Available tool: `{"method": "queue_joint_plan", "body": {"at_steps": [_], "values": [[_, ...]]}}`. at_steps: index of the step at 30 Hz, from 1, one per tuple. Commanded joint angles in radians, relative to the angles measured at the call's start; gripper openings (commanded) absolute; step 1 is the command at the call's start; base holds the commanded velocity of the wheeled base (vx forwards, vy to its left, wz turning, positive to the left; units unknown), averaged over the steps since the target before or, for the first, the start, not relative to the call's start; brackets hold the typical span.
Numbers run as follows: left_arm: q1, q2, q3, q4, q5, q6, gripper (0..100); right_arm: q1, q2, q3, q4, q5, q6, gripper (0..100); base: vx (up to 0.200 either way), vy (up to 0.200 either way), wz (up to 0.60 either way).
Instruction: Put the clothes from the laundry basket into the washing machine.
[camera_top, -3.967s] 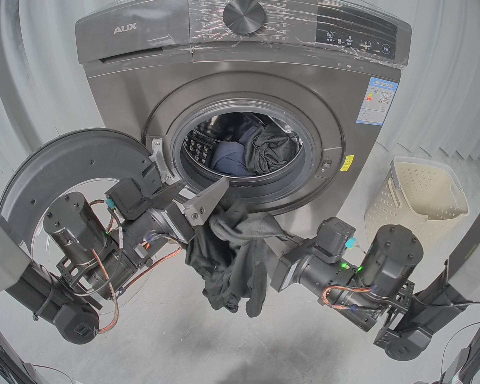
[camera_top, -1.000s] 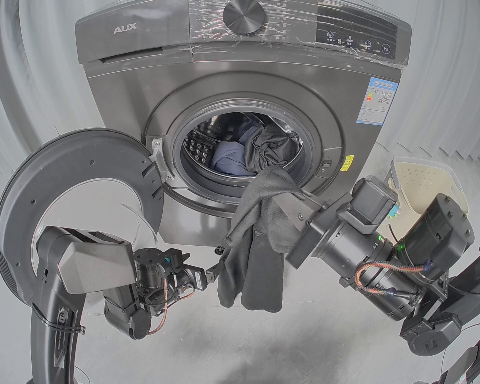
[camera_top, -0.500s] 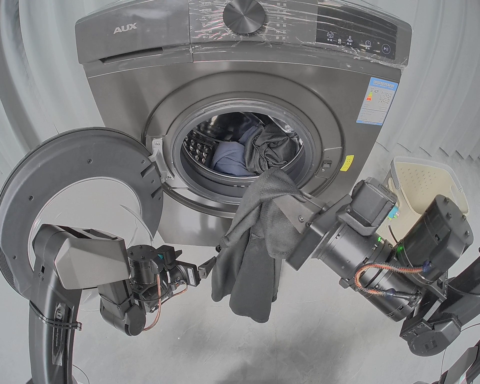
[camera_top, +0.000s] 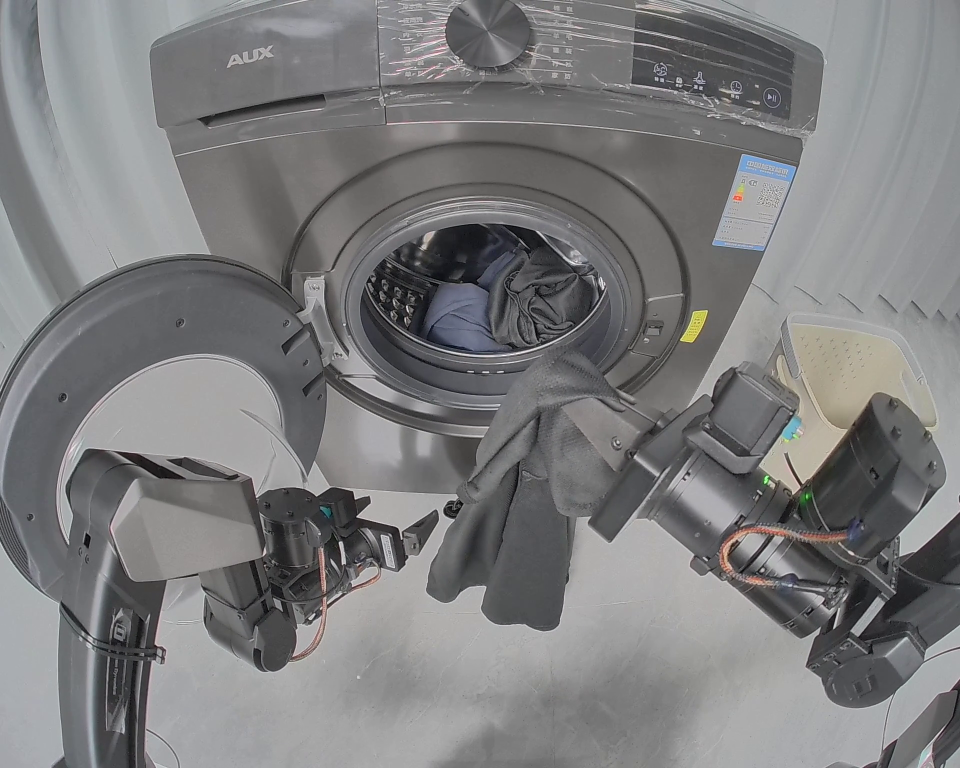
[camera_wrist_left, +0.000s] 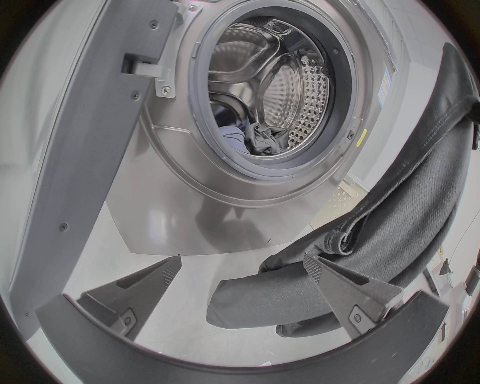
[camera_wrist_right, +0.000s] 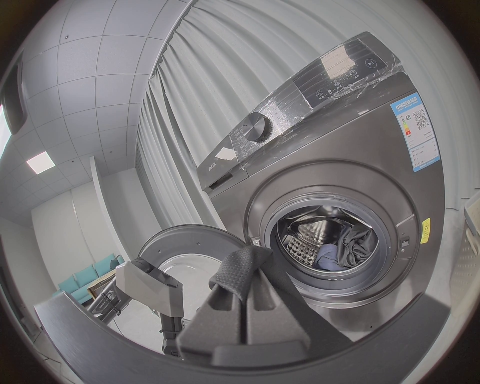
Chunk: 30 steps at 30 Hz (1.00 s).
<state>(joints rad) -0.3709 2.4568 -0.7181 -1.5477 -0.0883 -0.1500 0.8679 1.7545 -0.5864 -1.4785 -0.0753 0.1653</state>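
Observation:
A dark grey garment (camera_top: 520, 480) hangs in front of the washing machine (camera_top: 480, 150), just below the open drum mouth (camera_top: 480, 300). My right gripper (camera_top: 580, 412) is shut on its upper end, seen up close in the right wrist view with the cloth (camera_wrist_right: 239, 265) bunched over the closed fingers (camera_wrist_right: 220, 310). My left gripper (camera_top: 420, 532) sits low near the floor, open, beside the garment's hanging tail. In the left wrist view the garment (camera_wrist_left: 395, 210) hangs just beyond one finger (camera_wrist_left: 345, 290). Blue and dark clothes (camera_top: 500, 300) lie in the drum.
The round door (camera_top: 160, 330) stands swung open to the left, above the left arm. A cream laundry basket (camera_top: 860, 370) stands on the floor right of the machine, behind the right arm. Bare grey floor lies in front.
Four seconds ago the left gripper was up at the garment; it has since dropped low. The right gripper raised the garment toward the drum mouth, and its tail swings slightly.

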Motion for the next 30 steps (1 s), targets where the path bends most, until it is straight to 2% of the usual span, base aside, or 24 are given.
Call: {"method": "queue_joint_plan", "body": {"at_steps": [1,10,17,30], "values": [[-0.023,0.005,0.006,0.000,-0.001,0.000,100,-0.001,0.000,-0.010,0.001,-0.001,-0.001,0,0.000,0.000,0.00],[-0.074,0.030,-0.057,0.000,0.002,-0.003,100,0.010,-0.004,-0.015,-0.002,-0.001,-0.001,0,0.000,0.000,0.00],[-0.112,0.028,-0.034,0.000,0.002,-0.002,100,0.008,-0.004,-0.016,-0.002,-0.001,-0.003,0,0.000,0.000,0.00],[-0.112,0.014,0.002,-0.003,-0.002,0.006,100,-0.017,-0.004,-0.016,0.001,0.000,-0.004,0,0.000,0.000,0.00]]}}
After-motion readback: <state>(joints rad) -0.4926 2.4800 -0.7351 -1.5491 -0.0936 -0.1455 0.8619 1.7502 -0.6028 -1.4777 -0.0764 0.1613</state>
